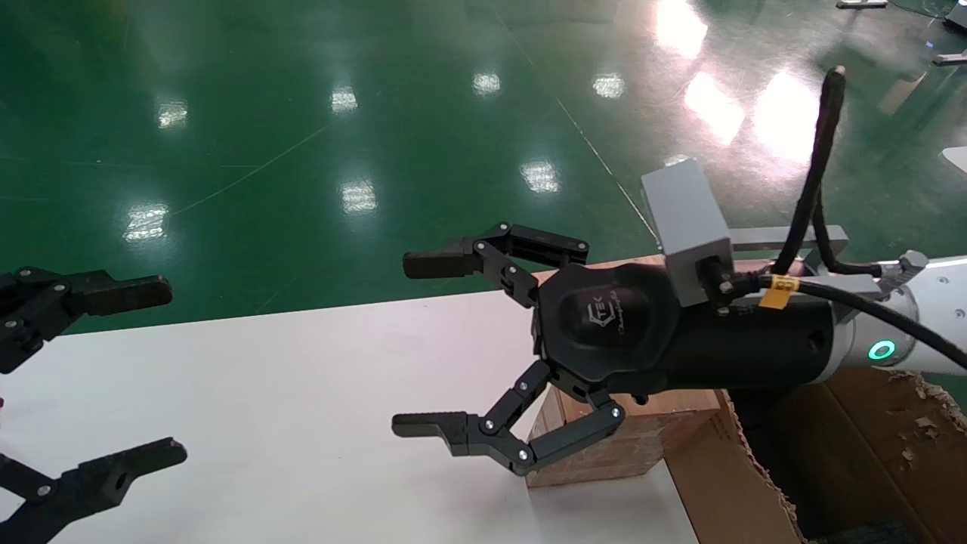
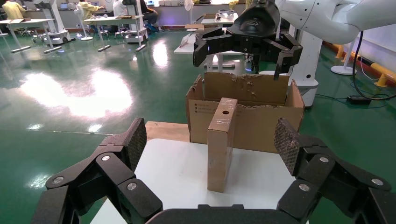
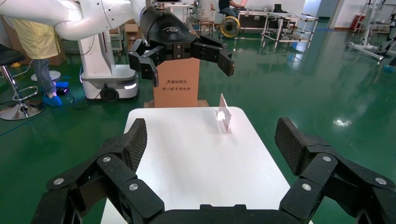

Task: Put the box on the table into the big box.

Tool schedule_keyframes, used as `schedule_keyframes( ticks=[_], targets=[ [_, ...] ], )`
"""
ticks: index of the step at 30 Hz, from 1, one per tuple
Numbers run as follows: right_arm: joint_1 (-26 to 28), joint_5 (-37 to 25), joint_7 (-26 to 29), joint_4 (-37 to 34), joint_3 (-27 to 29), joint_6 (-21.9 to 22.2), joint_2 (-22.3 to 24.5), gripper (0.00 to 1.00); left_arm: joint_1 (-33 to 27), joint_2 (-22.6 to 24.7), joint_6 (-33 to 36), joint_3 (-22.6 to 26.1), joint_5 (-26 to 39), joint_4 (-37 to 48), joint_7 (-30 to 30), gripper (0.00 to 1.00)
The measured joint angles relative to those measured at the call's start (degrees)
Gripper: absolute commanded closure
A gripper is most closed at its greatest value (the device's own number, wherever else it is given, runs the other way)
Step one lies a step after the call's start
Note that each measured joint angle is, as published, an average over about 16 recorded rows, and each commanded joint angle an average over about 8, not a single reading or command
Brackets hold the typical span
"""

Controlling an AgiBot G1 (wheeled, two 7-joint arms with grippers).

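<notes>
Right hand (image 1: 427,347) fills the head view's middle, fingers spread wide, nothing between them; it hangs over the white surface (image 1: 302,393), palm body covering part of the box (image 1: 627,446). Box = small brown oblong, sits at the surface's right edge, just beside the big box (image 1: 725,491), which stands off the surface's right side w/ ragged torn rim. Can't tell if the two touch.

Left wrist view: box (image 2: 222,140) shown end-on w/ round hole in its top face, big box (image 2: 257,121) right behind it, black print on its side. Right hand (image 2: 240,46) hovers above both, apart from them.

Left hand (image 1: 143,370) at the head view's left edge, over the surface's left part, well apart from the box, also spread, holding nothing. Right wrist view: left hand (image 3: 187,58) raised above the far end of the surface (image 3: 196,154).

Green glossy floor (image 1: 302,113) all round.
</notes>
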Motion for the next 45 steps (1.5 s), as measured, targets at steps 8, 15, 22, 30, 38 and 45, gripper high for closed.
schedule_keyframes(
  ticks=[8, 15, 22, 30, 38, 45],
  targets=[
    [0.0, 0.0, 0.0, 0.0, 0.0, 0.0, 0.0, 0.0, 0.0, 0.0, 0.0, 0.0, 0.0, 0.0, 0.0, 0.0],
    [0.01, -0.05, 0.02, 0.02, 0.0, -0.04, 0.01, 0.0, 0.0, 0.0, 0.0, 0.0, 0.0, 0.0, 0.0, 0.0],
    [1.23, -1.18, 0.68, -0.18, -0.67, -1.03, 0.42, 0.0, 0.0, 0.0, 0.0, 0.0, 0.0, 0.0, 0.0, 0.49],
    [5.52, -4.31, 1.74, -2.07, -4.0, -3.78, 2.12, 0.0, 0.0, 0.0, 0.0, 0.0, 0.0, 0.01, 0.0, 1.0],
    [10.97, -7.9, -0.12, -7.35, -10.33, -5.48, 5.03, 0.0, 0.0, 0.0, 0.0, 0.01, 0.0, 0.01, 0.0, 1.0],
    [15.08, -11.35, -4.42, -14.6, -15.89, -5.37, 6.52, 0.0, 0.0, 0.0, 0.0, 0.01, 0.0, 0.01, 0.01, 1.0]
  ],
)
